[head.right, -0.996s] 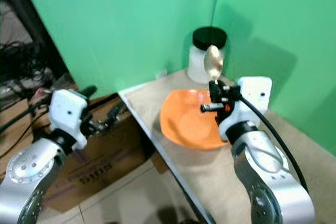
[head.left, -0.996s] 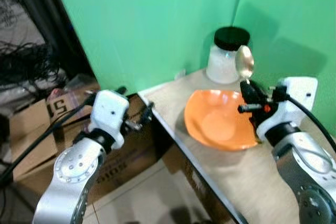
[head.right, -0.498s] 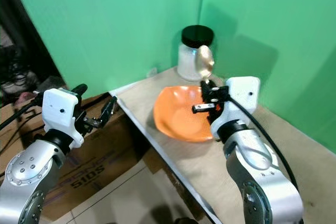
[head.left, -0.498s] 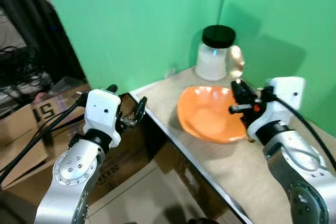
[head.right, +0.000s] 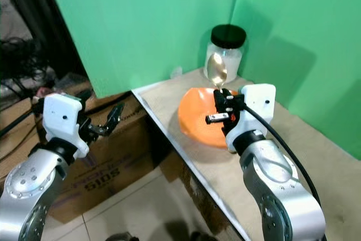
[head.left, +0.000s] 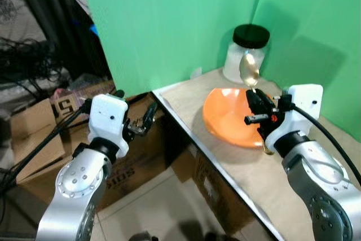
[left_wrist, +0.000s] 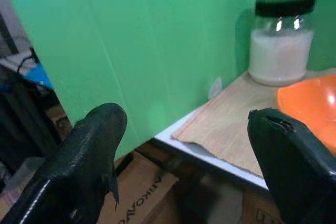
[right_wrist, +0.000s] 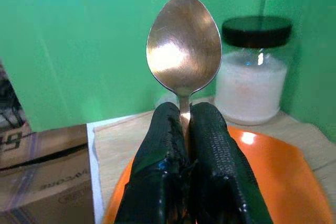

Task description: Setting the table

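1. Closest to the camera, the two silver arms come up from the bottom of the head views, left arm over the floor off the side of the bench (head.left: pixel 225 156), right arm over the bench top.
2. The left end effector (head.left: pixel 142 123) hangs in the air beside the bench edge, above the cardboard boxes (head.left: pixel 132 167) on the floor. Its fingers (left_wrist: pixel 86 150) stand wide apart with nothing between them.
3. The right end effector (head.left: pixel 255 104) is pinched tight on the handle of a metal spoon (right_wrist: pixel 183 45), holding it upright with the bowl end sticking up above the fingertips.
4. That spoon sits over the orange bowl (head.left: pixel 228 119), which rests on the bench close to its left edge. Can't tell if the lower end of the handle touches the bowl, the fingers hide it.
5. Just behind the bowl there's a glass jar (head.left: pixel 242 55) with a black lid and white stuff inside, standing upright at the back corner of the bench.
6. Behind everything is a green wall (head.left: pixel 169 21), with dark cables and clutter off to the left of it.
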Tool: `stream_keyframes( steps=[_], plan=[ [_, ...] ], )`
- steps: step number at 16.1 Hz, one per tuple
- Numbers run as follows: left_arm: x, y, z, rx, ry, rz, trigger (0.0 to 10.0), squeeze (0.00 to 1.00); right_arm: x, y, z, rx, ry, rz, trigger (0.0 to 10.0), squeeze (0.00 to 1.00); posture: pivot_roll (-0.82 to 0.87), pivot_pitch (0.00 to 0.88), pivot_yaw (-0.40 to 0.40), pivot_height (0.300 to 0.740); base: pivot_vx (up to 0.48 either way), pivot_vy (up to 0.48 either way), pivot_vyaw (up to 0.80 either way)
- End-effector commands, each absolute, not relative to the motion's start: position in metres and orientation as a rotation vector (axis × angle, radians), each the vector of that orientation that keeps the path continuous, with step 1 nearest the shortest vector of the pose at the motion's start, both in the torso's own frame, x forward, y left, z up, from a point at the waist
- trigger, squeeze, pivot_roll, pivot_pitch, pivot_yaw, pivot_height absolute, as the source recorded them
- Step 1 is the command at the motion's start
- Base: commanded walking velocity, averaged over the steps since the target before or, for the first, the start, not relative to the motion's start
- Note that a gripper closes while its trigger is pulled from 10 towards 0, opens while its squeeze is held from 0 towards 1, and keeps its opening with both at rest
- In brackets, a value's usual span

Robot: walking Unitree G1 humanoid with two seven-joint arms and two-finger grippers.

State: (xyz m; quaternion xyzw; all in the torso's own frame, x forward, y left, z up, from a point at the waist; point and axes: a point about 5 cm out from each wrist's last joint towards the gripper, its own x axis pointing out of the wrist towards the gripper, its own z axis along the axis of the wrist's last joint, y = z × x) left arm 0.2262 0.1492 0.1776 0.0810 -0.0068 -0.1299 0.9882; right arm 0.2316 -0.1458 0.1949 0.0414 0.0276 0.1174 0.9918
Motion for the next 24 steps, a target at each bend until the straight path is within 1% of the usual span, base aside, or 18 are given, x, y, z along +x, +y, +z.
stream_keyframes(
  steps=[1, 9, 21, 24],
  plan=[
    [0.2265, 0.1486, 0.1809, 0.161, -0.027, -0.260, 10.0, 0.00, 0.2323, -0.1477, 0.1945, 0.079, 0.062, 0.232, 10.0, 0.00, 0.02, 0.000, 0.026, 0.740, 0.000, 0.000, 0.00],
    [0.2283, 0.1498, 0.1821, 0.160, -0.034, -0.261, 10.0, 0.00, 0.2314, -0.1507, 0.1973, 0.083, 0.048, 0.226, 10.0, 0.00, 0.01, 0.000, 0.033, 0.740, 0.000, 0.000, 0.00],
    [0.2297, 0.1512, 0.1810, 0.162, -0.032, -0.240, 10.0, 0.00, 0.2310, -0.1487, 0.1969, 0.083, 0.058, 0.258, 10.0, 0.00, 0.01, 0.000, 0.029, 0.740, 0.000, 0.000, -0.78],
    [0.2299, 0.1506, 0.1810, 0.160, -0.030, -0.244, 10.0, 0.00, 0.2304, -0.1493, 0.1965, 0.085, 0.057, 0.247, 10.0, 0.00, 0.01, 0.000, 0.033, 0.740, -0.270, 0.000, 0.00]
  ],
)
